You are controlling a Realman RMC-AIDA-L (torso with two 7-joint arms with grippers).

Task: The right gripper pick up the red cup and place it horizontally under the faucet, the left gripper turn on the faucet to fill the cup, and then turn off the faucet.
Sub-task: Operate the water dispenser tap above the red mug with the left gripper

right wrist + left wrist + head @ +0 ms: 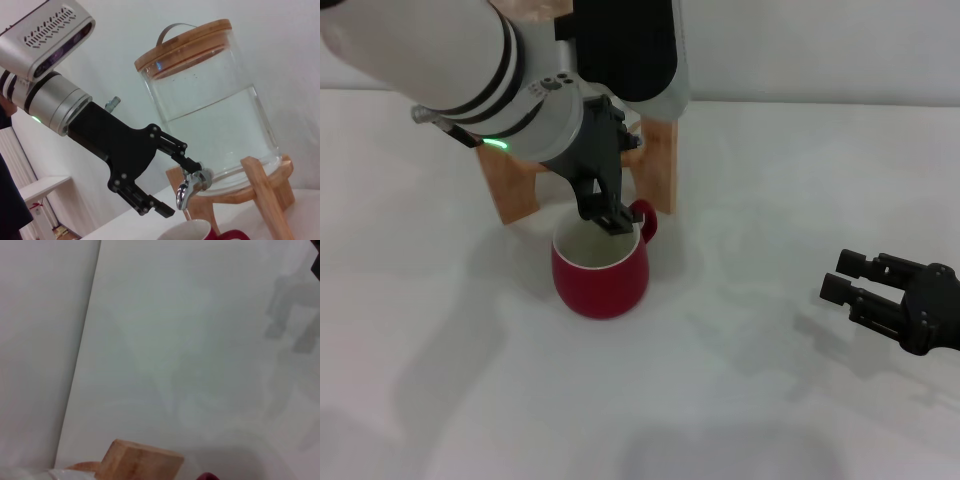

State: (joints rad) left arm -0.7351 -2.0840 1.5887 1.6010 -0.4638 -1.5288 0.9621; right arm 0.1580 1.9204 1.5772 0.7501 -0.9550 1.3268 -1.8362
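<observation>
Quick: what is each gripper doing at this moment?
Left gripper: at the faucet, open around its lever.
Right gripper: open, empty, parked aside.

The left pincer (177, 182) reaches in at the chrome faucet (191, 186), one finger touching its top, the other hanging open below beside the spout. The faucet juts from a water-filled glass jar (210, 110) with a wooden lid, seated in a wooden stand (262, 192). The red cup (200, 233) sits under the spout.

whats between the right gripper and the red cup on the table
Nothing: in the head view only bare white tabletop lies between the right gripper and the red cup. The left gripper is over the cup, at the faucet.
</observation>
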